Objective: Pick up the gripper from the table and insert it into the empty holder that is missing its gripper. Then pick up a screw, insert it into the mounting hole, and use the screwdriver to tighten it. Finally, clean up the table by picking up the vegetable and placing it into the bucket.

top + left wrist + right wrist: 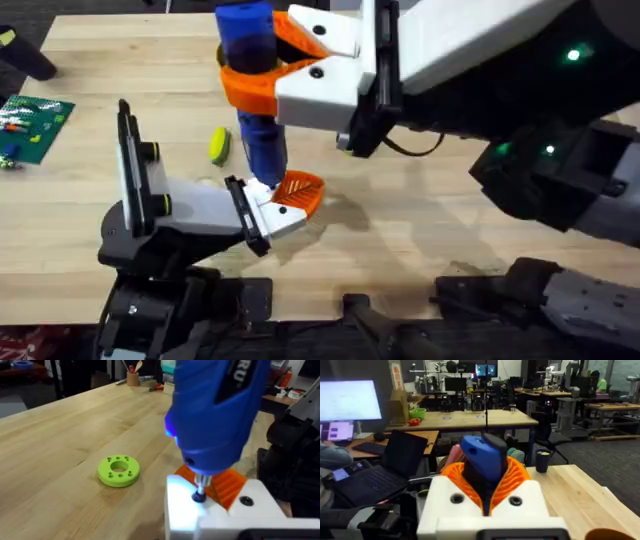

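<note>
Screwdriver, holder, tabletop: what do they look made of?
Screwdriver: likely glossy blue moulded plastic, highlights on the body; the narrow tip looks metallic.
Holder: matte white plastic, possibly printed, with small dark holes.
Table: pale wood with visible grain and plank seams, satin finish.

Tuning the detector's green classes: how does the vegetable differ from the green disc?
The vegetable is oblong, yellow and green, with no holes visible; the green disc is flat, round, uniformly lime, with a central hole and a ring of small holes. Both lie loose on the wooden table.
</note>
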Available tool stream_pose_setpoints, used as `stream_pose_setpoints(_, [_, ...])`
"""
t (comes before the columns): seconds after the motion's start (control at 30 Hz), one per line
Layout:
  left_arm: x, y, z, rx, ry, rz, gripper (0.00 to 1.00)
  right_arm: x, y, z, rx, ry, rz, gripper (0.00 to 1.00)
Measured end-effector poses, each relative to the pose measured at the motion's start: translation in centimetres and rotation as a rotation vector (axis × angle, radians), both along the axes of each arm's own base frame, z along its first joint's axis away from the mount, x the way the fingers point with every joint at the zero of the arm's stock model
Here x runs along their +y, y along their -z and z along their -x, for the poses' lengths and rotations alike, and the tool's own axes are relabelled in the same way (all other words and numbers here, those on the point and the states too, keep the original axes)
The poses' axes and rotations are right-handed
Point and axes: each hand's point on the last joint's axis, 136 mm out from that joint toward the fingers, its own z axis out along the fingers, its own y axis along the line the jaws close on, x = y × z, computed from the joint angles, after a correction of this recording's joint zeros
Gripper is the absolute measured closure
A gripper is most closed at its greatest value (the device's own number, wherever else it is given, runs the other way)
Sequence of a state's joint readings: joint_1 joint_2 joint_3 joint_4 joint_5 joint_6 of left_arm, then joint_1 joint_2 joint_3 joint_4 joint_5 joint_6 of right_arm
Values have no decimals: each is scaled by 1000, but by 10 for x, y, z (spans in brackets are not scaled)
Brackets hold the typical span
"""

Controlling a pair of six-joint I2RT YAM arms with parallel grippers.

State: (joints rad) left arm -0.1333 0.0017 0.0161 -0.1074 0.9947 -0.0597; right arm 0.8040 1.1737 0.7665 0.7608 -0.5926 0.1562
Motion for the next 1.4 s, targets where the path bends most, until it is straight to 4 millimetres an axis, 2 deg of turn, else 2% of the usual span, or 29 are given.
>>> stream_pose_setpoints(0.9, [0,0,0,4,2,2,986,4,4,-1,4,-7,10,952])
stream_pose_setpoints(1.17, [0,0,0,-3,1,0,986,8,-2,-2,3,-24,19,952])
stream_pose_setpoints(1.23, [0,0,0,-1,0,0,986,10,-16,-3,-16,-28,1,952])
stream_pose_setpoints(1.4, [0,0,0,-2,0,0,986,0,-84,5,-140,-23,-124,952])
